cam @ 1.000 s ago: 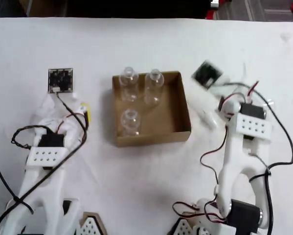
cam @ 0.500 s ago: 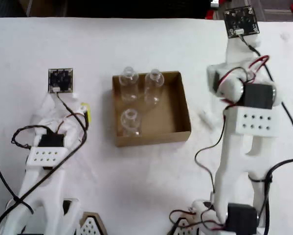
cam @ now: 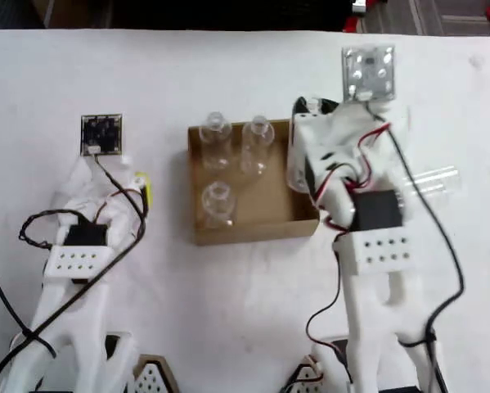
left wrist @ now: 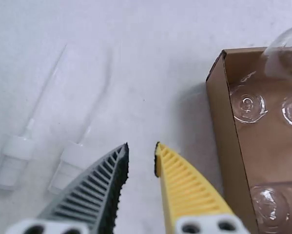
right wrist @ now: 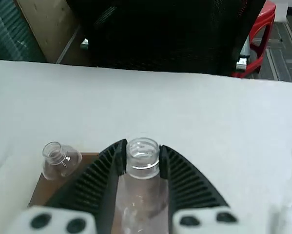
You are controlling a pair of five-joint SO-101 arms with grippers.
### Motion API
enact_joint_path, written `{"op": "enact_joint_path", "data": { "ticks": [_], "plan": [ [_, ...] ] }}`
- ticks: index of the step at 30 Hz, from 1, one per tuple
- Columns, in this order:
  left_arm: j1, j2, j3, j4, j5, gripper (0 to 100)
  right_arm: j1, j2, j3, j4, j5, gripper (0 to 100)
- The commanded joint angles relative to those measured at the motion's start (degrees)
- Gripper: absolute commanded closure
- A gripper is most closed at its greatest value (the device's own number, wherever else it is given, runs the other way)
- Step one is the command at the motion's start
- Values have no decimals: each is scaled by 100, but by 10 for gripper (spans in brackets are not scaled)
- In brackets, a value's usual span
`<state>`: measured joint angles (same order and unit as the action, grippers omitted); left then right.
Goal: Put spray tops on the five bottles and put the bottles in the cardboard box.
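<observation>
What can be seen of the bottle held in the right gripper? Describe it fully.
The bottle is clear, glass or plastic by its look, with a round body, a narrowing shoulder and a ribbed neck, open with nothing fitted on it. It stands upright, clamped at neck and shoulder between the black ribbed fingers of the right gripper. It is at the cardboard box, by the wall nearest the right arm; whether its base rests on anything cannot be seen.

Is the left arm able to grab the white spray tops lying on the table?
Probably yes. The spray tops lie on the table right beside the left gripper, with nothing between; the cardboard box is on its other side.
</observation>
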<state>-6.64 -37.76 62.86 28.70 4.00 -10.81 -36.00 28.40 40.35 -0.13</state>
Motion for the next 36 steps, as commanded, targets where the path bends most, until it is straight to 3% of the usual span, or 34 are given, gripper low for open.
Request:
{"op": "enact_joint_path", "data": {
  "ticks": [1,14,36],
  "plan": [
    [57,-154,-26,-167,26,906,-57,-180,1319,-2457,-70,981],
    [48,-163,-35,-167,26,906,-57,-145,3323,-5297,-70,981],
    [40,-163,-35,-167,26,906,-22,2905,3244,-8620,-70,981]
  ]
}}
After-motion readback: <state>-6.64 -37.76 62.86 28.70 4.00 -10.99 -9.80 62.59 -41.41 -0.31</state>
